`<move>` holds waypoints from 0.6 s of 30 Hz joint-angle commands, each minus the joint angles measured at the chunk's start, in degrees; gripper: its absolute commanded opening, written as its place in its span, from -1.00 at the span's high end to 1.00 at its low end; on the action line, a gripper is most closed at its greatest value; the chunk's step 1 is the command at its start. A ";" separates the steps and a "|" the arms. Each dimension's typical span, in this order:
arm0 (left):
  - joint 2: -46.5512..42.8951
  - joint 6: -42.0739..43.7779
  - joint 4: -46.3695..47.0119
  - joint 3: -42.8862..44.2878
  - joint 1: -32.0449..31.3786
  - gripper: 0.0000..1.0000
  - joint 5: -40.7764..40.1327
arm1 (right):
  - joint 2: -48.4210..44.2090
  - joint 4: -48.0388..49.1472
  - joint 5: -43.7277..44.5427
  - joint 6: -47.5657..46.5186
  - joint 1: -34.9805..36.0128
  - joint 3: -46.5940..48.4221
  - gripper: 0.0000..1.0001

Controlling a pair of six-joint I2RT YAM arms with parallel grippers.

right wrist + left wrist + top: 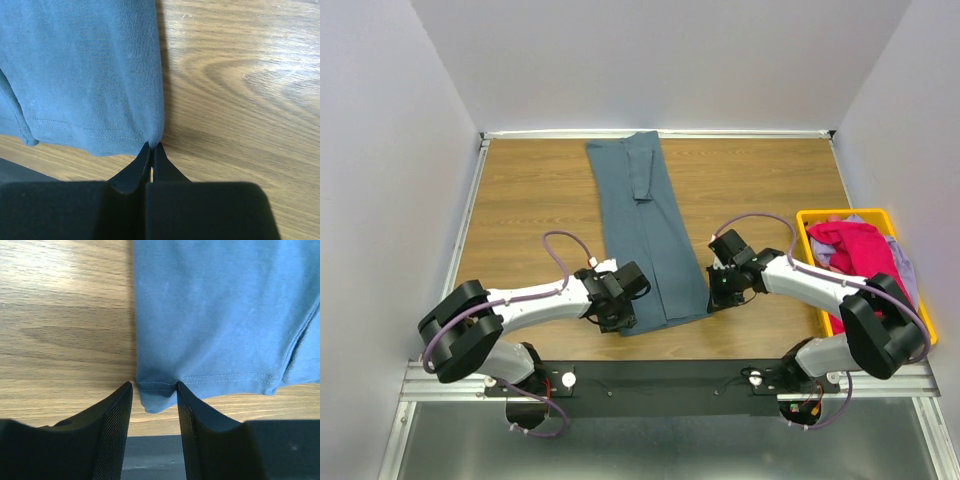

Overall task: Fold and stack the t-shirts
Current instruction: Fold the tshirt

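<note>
At the near edge of the desk (530,190), the right claw (152,146) pinches one hem corner of the slate t-shirt (640,230). The left claw (154,385) straddles the other corner, unclenched, and should clench before both lift.

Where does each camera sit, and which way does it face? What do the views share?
Top external: above, behind the arms, looking down on table, shirt, bin; shows both arms, left gripper, right gripper.
Left wrist: on left arm, facing shirt's near left corner; open fingers straddle it.
Right wrist: on right arm, facing near right corner; fingers shut on it.
Shared: shirt and table, in all three.
</note>
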 commanded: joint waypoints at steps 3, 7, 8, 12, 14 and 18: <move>3.30 -0.53 -0.88 0.68 -2.48 0.03 -1.26 | -1.06 -0.78 -0.91 -0.91 0.09 -1.30 0.94; 5.15 -0.53 -0.97 0.42 -3.54 0.03 0.23 | -0.88 -0.78 -1.18 -0.91 0.18 -1.21 0.94; 5.33 -0.44 -0.89 0.07 -3.71 0.03 0.93 | -0.88 -0.78 -1.18 -0.91 0.18 -1.21 0.94; 5.77 -0.62 -0.45 -0.63 -4.24 0.20 1.73 | -0.80 -0.78 -1.35 -0.91 0.09 -1.12 0.94; 5.51 -0.62 -0.53 -0.81 -4.33 0.51 1.73 | -0.80 -0.87 -1.61 -0.83 0.09 -1.12 0.94; 4.19 -0.97 -1.94 -0.72 -4.95 0.88 1.82 | -1.67 -1.05 -2.67 -0.21 0.09 -1.21 0.99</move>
